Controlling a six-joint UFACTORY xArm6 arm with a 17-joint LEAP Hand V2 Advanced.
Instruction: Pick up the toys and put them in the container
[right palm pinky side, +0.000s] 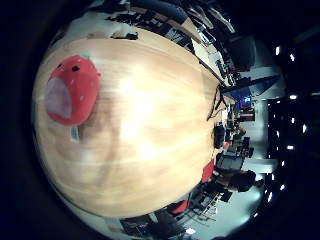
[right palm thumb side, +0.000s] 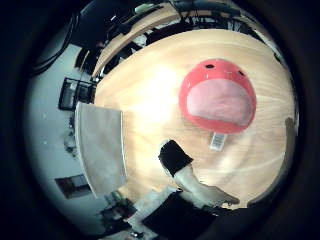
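Observation:
A red plush toy with a pale pink belly and small black eyes lies on the wooden table, a white tag at its edge. The same toy appears in the little finger side view. A grey fabric container stands on the table near its edge, apart from the toy. One finger of my right hand, white with a black tip, reaches out above the table between the toy and the container. It touches nothing. The palm hovers above the table with the toy a short way off.
The table's far edge borders an office room with desks, dark chairs and monitors. Red chairs stand beyond one table edge. A grey floor shows past the container's side.

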